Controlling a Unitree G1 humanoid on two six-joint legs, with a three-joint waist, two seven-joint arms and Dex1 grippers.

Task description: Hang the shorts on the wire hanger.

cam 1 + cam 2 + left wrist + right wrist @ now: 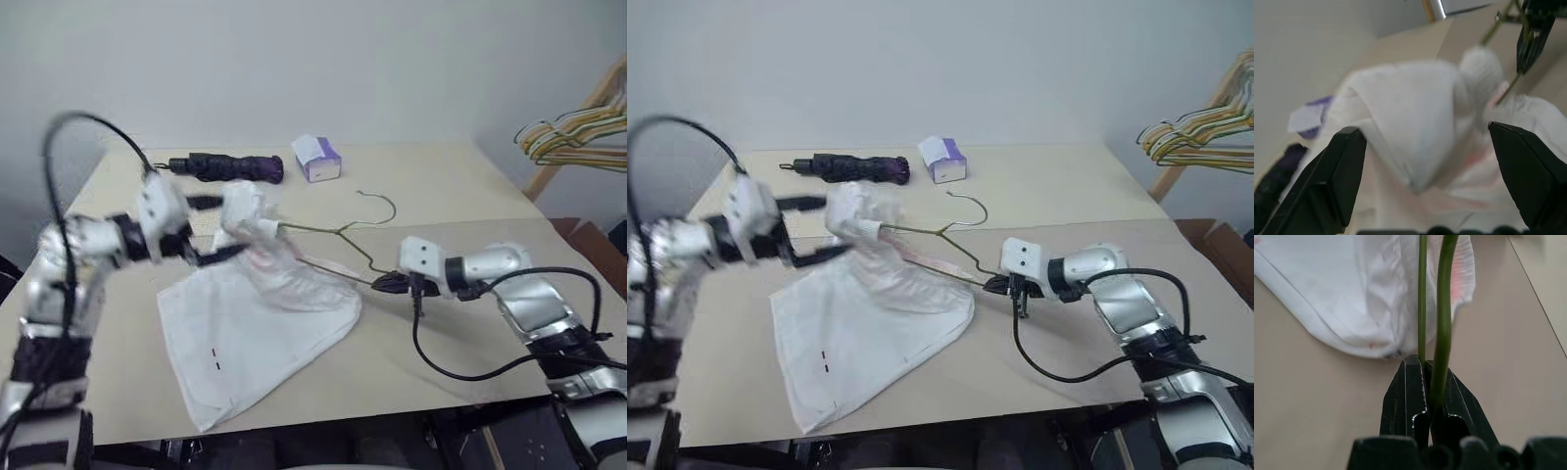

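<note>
The white shorts [255, 323] lie spread on the table, with one part bunched and lifted at the upper left. That raised bunch hangs over one end of the thin olive wire hanger [313, 229]. The hanger's hook [377, 201] points toward the far side. My right gripper [387, 284] is shut on the wire hanger at its other corner, and two wires are pinched between the fingers [1410, 382]. My left gripper [227, 227] is held up to the left of the bunch. It is open wide, with the cloth [1410, 122] between and just past its fingertips.
A white-and-purple tissue box [316, 159] and a dark rolled object [230, 167] lie at the far side of the table [441, 186]. A bunch of coloured hangers [578, 132] hangs on a wooden rack at the far right. The table's front edge runs close below the shorts.
</note>
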